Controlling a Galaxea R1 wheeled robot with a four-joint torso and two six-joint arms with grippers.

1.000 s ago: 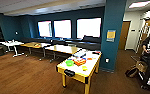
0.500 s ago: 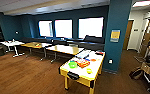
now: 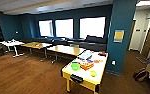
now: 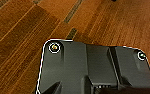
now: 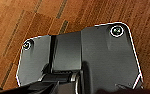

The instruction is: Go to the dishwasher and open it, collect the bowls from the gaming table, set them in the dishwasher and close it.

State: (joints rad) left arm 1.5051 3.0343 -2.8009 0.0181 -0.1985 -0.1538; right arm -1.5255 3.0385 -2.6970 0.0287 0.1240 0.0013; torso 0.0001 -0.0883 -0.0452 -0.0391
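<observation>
Bowls, a green one (image 3: pixel 75 66) and a yellow-green one (image 3: pixel 93 73), sit well apart on your gaming table (image 3: pixel 99 75), low and right of centre in the head view, beside the teal pillar (image 3: pixel 121 35). You cannot tell either gripper's opening; both wrist views look down on wooden floor (image 4: pixel 21 30).

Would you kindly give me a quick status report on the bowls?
Pincers: state unreadable, wooden floor beneath. Long white-topped, yellow-edged gaming table ahead; round green bowl and smaller yellow-green bowl on it. Bare floor before the table.
</observation>
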